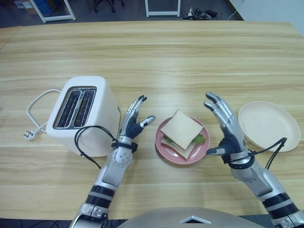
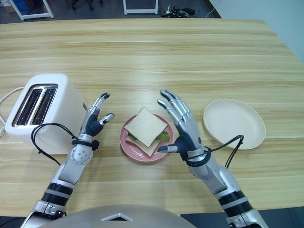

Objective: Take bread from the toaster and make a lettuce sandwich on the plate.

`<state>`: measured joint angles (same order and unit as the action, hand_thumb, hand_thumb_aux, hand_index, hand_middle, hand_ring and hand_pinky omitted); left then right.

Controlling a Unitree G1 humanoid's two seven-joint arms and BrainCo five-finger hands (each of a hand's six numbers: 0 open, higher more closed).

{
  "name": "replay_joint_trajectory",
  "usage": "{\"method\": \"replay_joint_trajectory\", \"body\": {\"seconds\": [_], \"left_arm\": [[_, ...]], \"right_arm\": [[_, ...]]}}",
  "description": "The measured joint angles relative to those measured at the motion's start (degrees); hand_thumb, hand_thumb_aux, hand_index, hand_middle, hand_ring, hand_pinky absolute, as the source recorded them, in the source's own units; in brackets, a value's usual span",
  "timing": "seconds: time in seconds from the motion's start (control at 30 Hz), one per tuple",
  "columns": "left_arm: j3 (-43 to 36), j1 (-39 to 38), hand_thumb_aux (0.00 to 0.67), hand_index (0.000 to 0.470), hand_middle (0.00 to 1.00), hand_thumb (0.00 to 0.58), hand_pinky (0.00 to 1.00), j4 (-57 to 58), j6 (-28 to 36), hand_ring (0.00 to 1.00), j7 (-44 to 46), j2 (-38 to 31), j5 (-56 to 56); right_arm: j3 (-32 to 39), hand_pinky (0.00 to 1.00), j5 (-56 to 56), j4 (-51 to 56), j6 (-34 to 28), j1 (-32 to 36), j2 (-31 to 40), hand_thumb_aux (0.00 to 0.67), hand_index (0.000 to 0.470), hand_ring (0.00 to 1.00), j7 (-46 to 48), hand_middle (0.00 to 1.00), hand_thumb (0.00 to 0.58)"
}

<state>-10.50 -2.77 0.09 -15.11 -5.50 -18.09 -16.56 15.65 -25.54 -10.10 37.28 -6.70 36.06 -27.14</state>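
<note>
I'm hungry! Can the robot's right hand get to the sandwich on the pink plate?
Probably yes. The open right hand sits just beside the round pink plate holding the white-bread lettuce sandwich, with nothing between them.

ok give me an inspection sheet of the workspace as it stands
surface: wooden table
job's things: toaster at left, slots look empty; sandwich with lettuce on pink plate, centre
clutter: cream plate at right, empty
hands: left hand and right hand open, either side of the pink plate, holding nothing
cables: white cord and plug lying on the table left of the toaster; black cable looped at each wrist
surroundings: white frames and loose wires on the floor beyond the table
</note>
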Motion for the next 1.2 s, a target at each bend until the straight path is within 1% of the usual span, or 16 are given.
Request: {"method": "replay_joint_trajectory", "body": {"seconds": [0.03,0.07,0.13,0.17,0.2,0.27,0.33,0.4,0.47,0.53,0.63,0.8,0.93,1.03,1.17,1.2], "left_arm": [[0.7,-1.7,0.370,0.260,1.00,0.464,1.00,-1.7,-0.8,1.00,3.2,-1.6,3.0],[1.7,-3.9,0.670,0.470,1.00,0.580,1.00,-4.1,-1.1,1.00,7.9,-3.7,7.3],[3.3,-8.8,0.670,0.470,1.00,0.580,1.00,-8.8,-2.1,1.00,16.1,-8.8,13.6],[4.3,-12.9,0.670,0.470,1.00,0.580,1.00,-12.0,-3.2,1.00,21.6,-13.0,17.2],[5.0,-15.8,0.670,0.470,1.00,0.580,1.00,-14.2,-3.9,1.00,24.9,-15.9,18.9],[8.4,-26.3,0.670,0.470,1.00,0.580,1.00,-21.2,-4.2,1.00,34.5,-24.6,22.4],[9.7,-30.9,0.670,0.470,1.00,0.580,1.00,-24.3,-1.7,1.00,38.6,-28.3,22.2],[8.6,-31.2,0.670,0.470,1.00,0.580,1.00,-25.0,1.7,1.00,41.2,-29.8,21.7],[4.9,-28.2,0.670,0.470,1.00,0.580,1.00,-22.9,5.2,1.00,43.3,-28.9,19.9],[1.0,-24.5,0.670,0.470,1.00,0.580,1.00,-20.1,7.5,1.00,43.4,-26.3,17.1],[-4.8,-17.3,0.670,0.470,1.00,0.580,1.00,-17.5,10.4,1.00,39.9,-21.1,8.7],[-10.2,-7.0,0.670,0.470,1.00,0.580,1.00,-12.0,13.8,1.00,32.7,-14.9,-4.3],[-13.8,1.4,0.670,0.470,1.00,0.580,1.00,-4.3,15.5,1.00,25.6,-9.7,-13.7],[-15.6,8.0,0.670,0.470,1.00,0.580,1.00,2.5,17.2,1.00,22.1,-6.4,-17.7],[-16.6,14.2,0.670,0.470,1.00,0.580,1.00,9.8,18.0,1.00,18.7,-2.9,-19.5],[-16.9,15.6,0.589,0.413,1.00,0.571,1.00,11.8,18.0,1.00,17.8,-2.4,-19.8]], "right_arm": [[-0.9,0.00,3.7,-1.5,-0.5,-2.2,2.8,0.058,0.041,0.00,4.0,0.00,0.096],[-1.8,1.00,8.2,-3.1,-1.2,-5.6,6.9,0.670,0.470,1.00,10.2,1.00,0.580],[-3.9,1.00,13.9,-4.7,-1.6,-12.7,14.6,0.670,0.470,1.00,19.6,1.00,0.580],[-5.8,1.00,16.5,-5.1,-1.8,-17.4,18.6,0.670,0.470,1.00,24.1,1.00,0.580],[-7.1,1.00,17.4,-5.3,-1.9,-20.2,20.5,0.670,0.470,1.00,26.3,1.00,0.580],[-11.1,1.00,19.9,-6.8,-3.3,-28.9,24.9,0.670,0.470,1.00,33.5,1.00,0.580],[-11.9,1.00,20.9,-8.6,-4.9,-32.6,25.8,0.670,0.470,1.00,38.0,1.00,0.580],[-11.3,1.00,21.0,-10.0,-7.1,-32.6,25.3,0.670,0.470,1.00,41.7,1.00,0.580],[-8.5,1.00,17.5,-9.9,-11.0,-29.7,22.4,0.670,0.470,1.00,44.5,1.00,0.580],[-5.1,1.00,11.5,-7.8,-14.3,-24.9,18.4,0.670,0.470,1.00,45.3,1.00,0.580],[-0.5,1.00,1.8,-3.5,-17.5,-17.6,12.1,0.670,0.470,1.00,44.2,1.00,0.580],[3.6,1.00,-6.6,2.9,-17.8,-8.3,5.7,0.670,0.470,1.00,40.2,1.00,0.580],[6.9,1.00,-12.7,10.2,-17.9,0.6,-0.2,0.670,0.470,1.00,35.3,1.00,0.580],[9.0,1.00,-17.5,16.4,-18.5,7.3,-3.6,0.670,0.470,1.00,30.9,1.00,0.580],[10.8,1.00,-20.4,24.7,-18.9,14.7,-6.6,0.670,0.470,1.00,26.4,1.00,0.580],[11.1,1.00,-20.6,26.7,-18.9,16.0,-7.0,0.670,0.470,1.00,25.4,1.00,0.580]]}}
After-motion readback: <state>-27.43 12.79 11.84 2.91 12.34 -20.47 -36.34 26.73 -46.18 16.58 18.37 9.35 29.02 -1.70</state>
